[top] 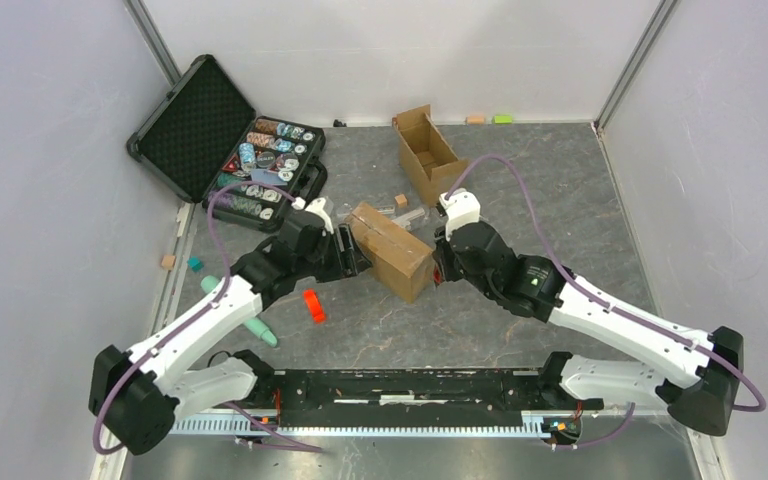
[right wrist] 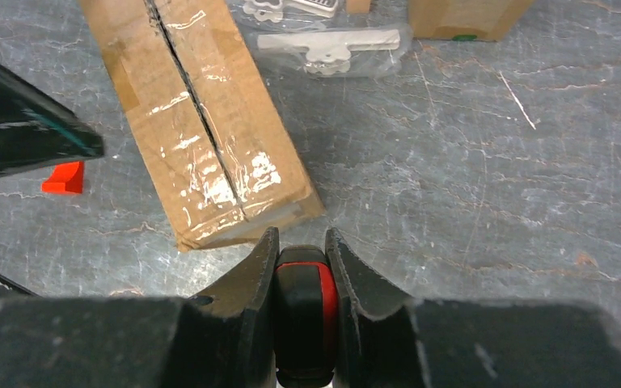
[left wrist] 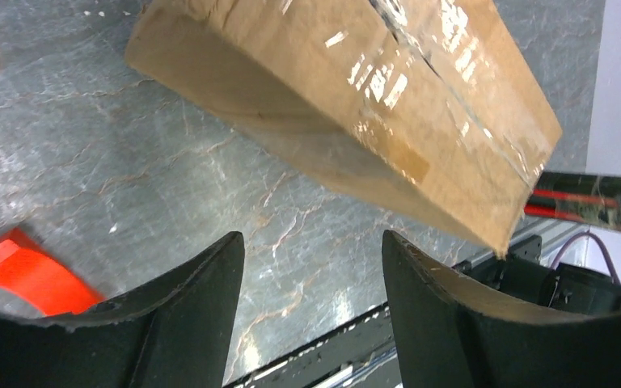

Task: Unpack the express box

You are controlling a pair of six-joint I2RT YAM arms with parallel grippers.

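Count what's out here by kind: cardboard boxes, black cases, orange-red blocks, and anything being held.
Cardboard boxes: 2, the express box and the open box
Black case: 1
Orange-red block: 1
Black-and-red handle in the right tool: 1
Total: 5

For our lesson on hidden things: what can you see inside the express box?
Only its outside shows: the express box lies with flaps closed, shiny tape running along its centre seam. Whatever is inside is covered by cardboard.

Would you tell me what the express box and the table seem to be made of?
Express box: brown matte cardboard, creased at edges; glossy clear tape glints along its seam. Table: grey, veined like stone, possibly only a printed mat.
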